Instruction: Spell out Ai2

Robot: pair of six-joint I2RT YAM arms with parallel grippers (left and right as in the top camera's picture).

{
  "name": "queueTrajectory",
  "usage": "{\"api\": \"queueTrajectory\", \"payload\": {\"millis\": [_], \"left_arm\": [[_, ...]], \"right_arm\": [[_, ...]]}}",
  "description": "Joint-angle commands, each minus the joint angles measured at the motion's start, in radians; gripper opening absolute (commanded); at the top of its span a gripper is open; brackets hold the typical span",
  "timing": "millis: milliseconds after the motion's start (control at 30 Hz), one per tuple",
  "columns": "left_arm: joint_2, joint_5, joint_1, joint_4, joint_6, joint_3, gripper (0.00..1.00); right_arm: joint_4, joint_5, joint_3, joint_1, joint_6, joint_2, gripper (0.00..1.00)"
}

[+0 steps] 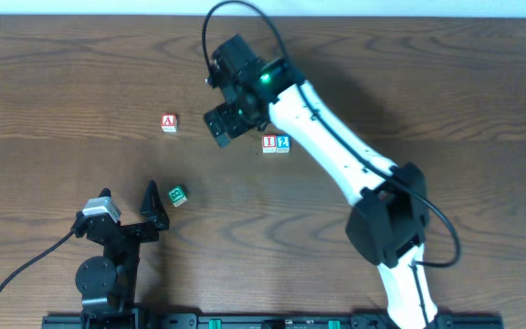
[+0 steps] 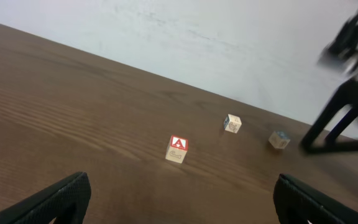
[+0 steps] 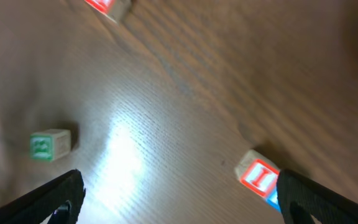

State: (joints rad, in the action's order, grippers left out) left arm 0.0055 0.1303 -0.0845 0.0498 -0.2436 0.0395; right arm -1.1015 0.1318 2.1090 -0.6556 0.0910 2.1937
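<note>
Overhead view: the A block (image 1: 169,122) sits left of centre in the upper half of the table (image 1: 53,100), well apart from the other letters. The I block (image 1: 269,143) and the blue block (image 1: 283,143) stand side by side and touching, just right of centre, I on the left. A green block (image 1: 178,195) lies alone at lower left of centre, just beside the left gripper (image 1: 153,215). The right gripper (image 1: 229,121) hangs between the A block and the I block, nearer the latter, touching neither. Right wrist view: its fingers (image 3: 58,198) are spread wide with nothing between them. Left wrist view: that gripper's fingers (image 2: 64,198) are likewise wide apart and empty, with the A block upright on the table ahead.
</note>
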Motion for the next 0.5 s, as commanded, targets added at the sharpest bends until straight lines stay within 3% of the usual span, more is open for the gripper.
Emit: {"api": "queueTrajectory", "payload": {"millis": [0, 133, 233, 333, 467], "left_arm": [[-0.002, -0.007, -0.005, 0.014, -0.007, -0.035, 0.95], [-0.002, -0.007, -0.005, 0.014, -0.007, -0.035, 0.95], [-0.002, -0.011, -0.005, 0.013, -0.007, -0.035, 0.95], [-0.002, -0.01, -0.005, 0.013, -0.007, -0.035, 0.95], [-0.002, -0.031, -0.005, 0.015, -0.007, -0.035, 0.95]], "right_arm": [[-0.05, 0.003, 0.047, 0.037, -0.117, -0.115, 0.99], [-0.203, -0.143, 0.047, 0.064, -0.115, -0.242, 0.99], [-0.272, -0.143, 0.019, 0.093, -0.089, -0.301, 0.99], [-0.285, -0.144, -0.126, 0.116, -0.049, -0.373, 0.99], [-0.169, -0.188, -0.464, 0.125, 0.008, -0.561, 0.99]]}}
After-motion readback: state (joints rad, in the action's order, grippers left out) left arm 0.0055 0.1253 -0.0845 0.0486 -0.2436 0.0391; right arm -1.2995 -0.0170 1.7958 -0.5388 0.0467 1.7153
